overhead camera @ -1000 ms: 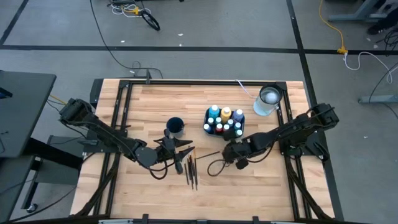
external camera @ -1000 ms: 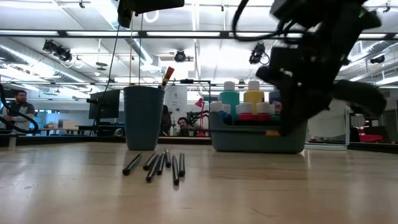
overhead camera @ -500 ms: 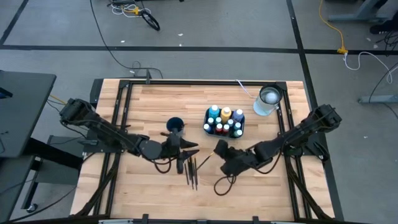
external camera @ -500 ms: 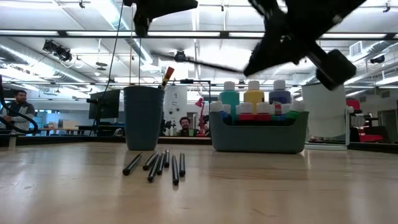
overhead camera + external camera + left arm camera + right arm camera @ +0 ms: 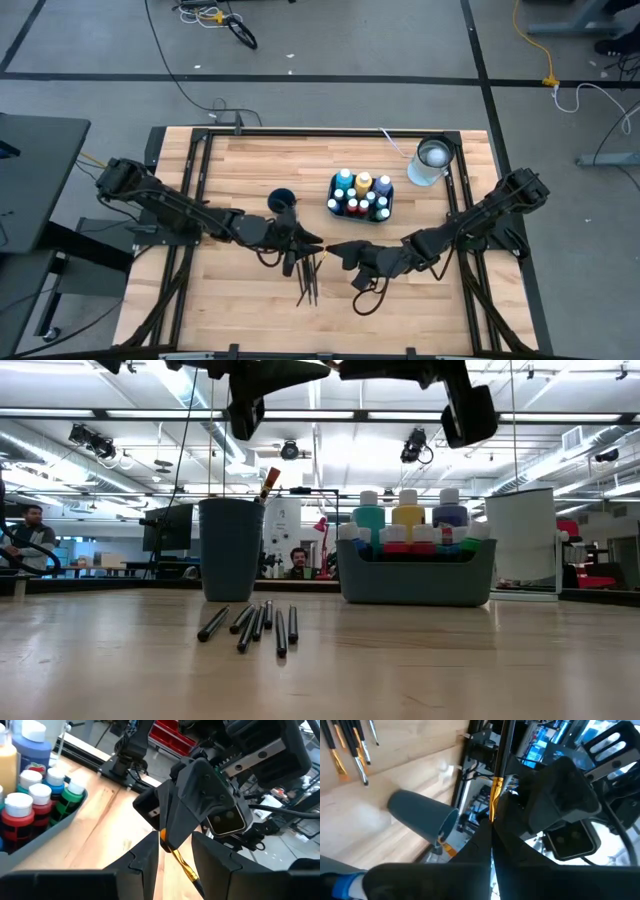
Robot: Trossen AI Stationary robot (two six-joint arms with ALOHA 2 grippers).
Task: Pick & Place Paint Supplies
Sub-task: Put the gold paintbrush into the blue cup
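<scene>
Paintbrush (image 5: 494, 795) mid-handover above the surface — right pincer (image 5: 336, 250) clamped on it, left pincer (image 5: 312, 243) half-open around it. Left should close before right releases.

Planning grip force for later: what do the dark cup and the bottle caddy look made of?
Dark cup: probably matte plastic, with an even dull blue-grey wall and no glare. Bottle caddy: likely moulded plastic, grey-teal with a soft sheen and rounded rim. Neither can be confirmed by sight.

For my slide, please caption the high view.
Both arms meet above loose dark paintbrushes, near the grey bottle caddy.
</scene>
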